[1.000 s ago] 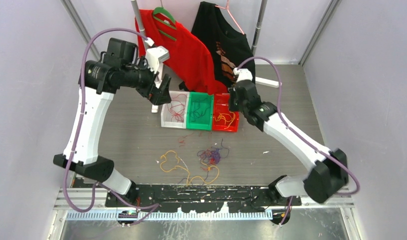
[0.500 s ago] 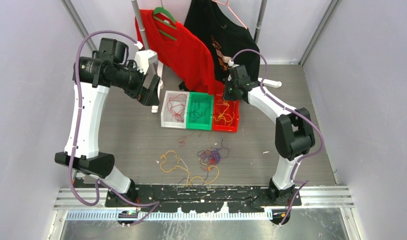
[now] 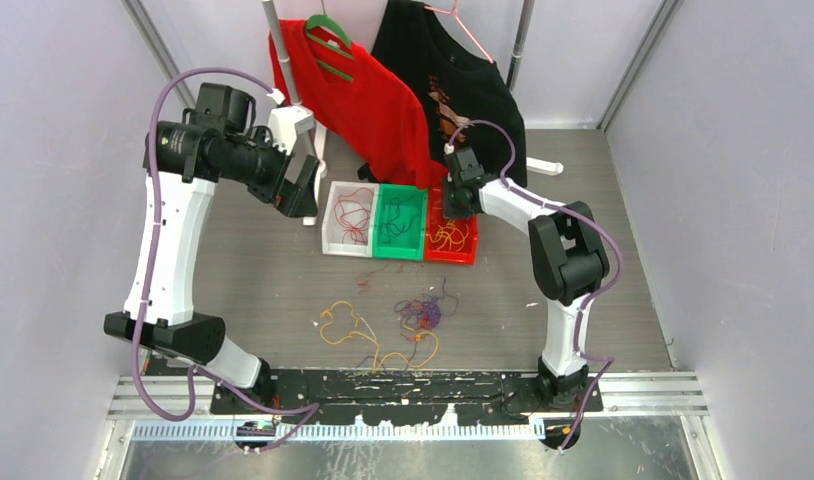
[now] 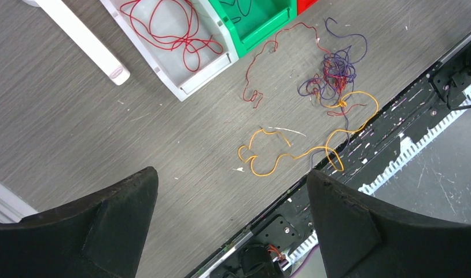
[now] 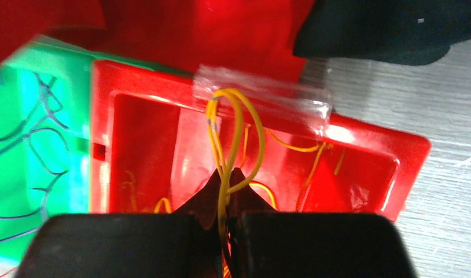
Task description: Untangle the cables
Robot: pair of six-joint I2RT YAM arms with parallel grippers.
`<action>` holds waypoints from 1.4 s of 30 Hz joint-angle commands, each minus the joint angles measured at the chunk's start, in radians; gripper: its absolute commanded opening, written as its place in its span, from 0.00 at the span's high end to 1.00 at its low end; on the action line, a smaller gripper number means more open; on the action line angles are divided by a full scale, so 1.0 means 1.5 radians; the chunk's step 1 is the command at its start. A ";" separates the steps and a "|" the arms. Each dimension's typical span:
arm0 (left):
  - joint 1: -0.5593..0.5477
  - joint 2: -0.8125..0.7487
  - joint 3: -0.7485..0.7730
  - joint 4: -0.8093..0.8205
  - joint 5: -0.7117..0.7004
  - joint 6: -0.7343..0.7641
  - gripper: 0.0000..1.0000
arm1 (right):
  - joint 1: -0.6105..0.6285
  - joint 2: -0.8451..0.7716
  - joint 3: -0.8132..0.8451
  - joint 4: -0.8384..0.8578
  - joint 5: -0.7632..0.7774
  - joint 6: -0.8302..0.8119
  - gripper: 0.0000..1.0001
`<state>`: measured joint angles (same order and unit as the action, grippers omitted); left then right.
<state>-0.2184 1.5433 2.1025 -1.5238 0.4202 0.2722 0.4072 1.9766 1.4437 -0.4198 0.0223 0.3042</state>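
Observation:
Loose cables lie on the table: a purple and red tangle, a long orange cable and a red strand. More cables lie sorted in the white bin (red), the green bin (dark) and the red bin (yellow). My right gripper hangs over the red bin, shut on a looping yellow cable. High above the table, left of the white bin, my left gripper is open and holds nothing.
A red shirt and a black shirt hang on a rack behind the bins. The rack's white foot bar lies next to the white bin. A black mounting rail runs along the near table edge.
The right arm's elbow has folded in and risen toward the bins, while its shut gripper stays over the red bin. The left gripper has drawn a little to the left.

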 commanded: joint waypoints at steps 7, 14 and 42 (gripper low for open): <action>0.001 -0.053 -0.036 0.060 0.020 -0.004 0.01 | 0.048 -0.055 -0.081 0.159 0.163 -0.122 0.83; 0.002 -0.069 -0.046 0.075 0.026 0.000 0.01 | 0.065 -0.092 -0.109 0.177 0.154 -0.130 0.56; 0.002 -0.073 -0.031 0.044 0.041 0.017 0.01 | 0.053 -0.177 -0.115 0.084 0.101 -0.072 0.67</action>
<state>-0.2184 1.4578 2.0338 -1.4639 0.4564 0.2756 0.4896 1.6924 1.2900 -0.3210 0.1215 0.1940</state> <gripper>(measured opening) 0.994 0.352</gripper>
